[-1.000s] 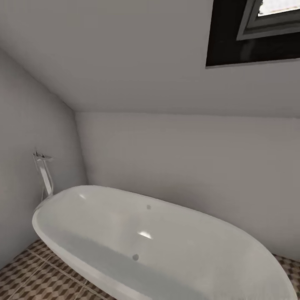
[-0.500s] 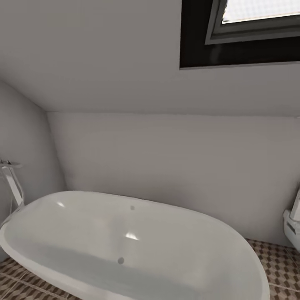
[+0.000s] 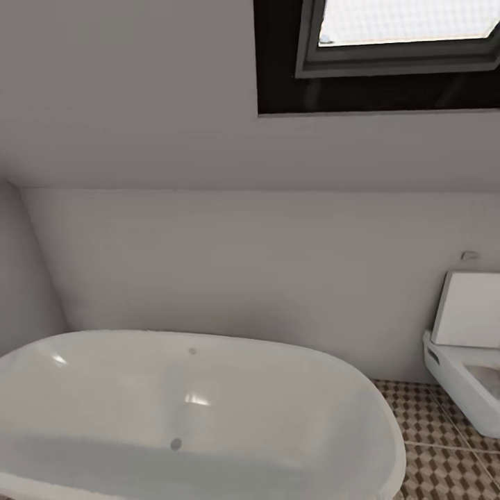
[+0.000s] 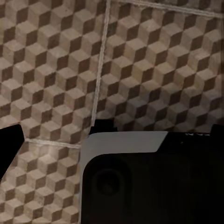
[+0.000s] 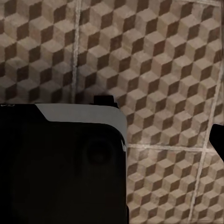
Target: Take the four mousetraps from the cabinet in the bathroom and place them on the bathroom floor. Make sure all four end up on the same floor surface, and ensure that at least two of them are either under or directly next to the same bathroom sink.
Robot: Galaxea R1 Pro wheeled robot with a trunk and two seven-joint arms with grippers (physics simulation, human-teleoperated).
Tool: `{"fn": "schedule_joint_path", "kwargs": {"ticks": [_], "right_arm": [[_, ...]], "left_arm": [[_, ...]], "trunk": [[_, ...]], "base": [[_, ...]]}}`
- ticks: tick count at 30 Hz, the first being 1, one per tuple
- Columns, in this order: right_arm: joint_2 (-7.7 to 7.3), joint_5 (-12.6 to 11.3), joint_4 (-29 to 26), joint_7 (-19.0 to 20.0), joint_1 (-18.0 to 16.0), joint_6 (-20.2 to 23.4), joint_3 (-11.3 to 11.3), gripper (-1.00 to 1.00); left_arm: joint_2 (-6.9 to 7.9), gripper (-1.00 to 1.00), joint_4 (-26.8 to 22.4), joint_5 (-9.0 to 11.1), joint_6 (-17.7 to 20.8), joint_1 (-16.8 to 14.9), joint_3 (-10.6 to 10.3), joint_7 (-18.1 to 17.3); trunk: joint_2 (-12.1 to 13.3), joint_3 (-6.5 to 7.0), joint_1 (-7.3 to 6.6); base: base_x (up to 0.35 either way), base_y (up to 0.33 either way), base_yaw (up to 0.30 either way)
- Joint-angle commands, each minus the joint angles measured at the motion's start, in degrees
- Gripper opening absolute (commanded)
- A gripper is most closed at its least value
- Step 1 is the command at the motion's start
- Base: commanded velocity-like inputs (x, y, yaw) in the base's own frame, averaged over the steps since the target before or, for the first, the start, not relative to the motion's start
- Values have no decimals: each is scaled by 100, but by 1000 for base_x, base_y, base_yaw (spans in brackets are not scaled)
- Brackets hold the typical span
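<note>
Head view: bathtub point(image 3: 208, 410), toilet point(image 3: 465, 361) | wrist views: bathroom floor point(image 4: 154, 70) | claw opening: cannot tell

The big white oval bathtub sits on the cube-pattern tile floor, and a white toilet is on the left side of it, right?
Almost. The white oval bathtub does sit on the brown and beige cube-pattern tile floor, but the white toilet is on the right side of it, not the left. The head view shows this.

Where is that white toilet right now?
In the head view, the white toilet sits at the right edge, against the wall, right of the white oval bathtub.
</note>
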Motion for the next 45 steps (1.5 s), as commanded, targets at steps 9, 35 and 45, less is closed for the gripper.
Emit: {"fn": "schedule_joint_path", "kwargs": {"ticks": [9, 35, 45], "right_arm": [[3, 60, 19, -27, -9, -31, -49, 100], [4, 60, 19, -28, -9, -33, -49, 100], [2, 60, 19, -27, -9, -38, -49, 100]], "left_arm": [[1, 100, 3, 55, -18, -3, -49, -6], [1, 100, 3, 56, -18, -3, -49, -6], [1, 100, 3, 55, -18, -3, -49, -6]], "trunk": [[-5, -7, 0], [-5, -7, 0], [-5, -7, 0]], "base": [[0, 0, -296], [0, 0, -296], [0, 0, -296]]}}
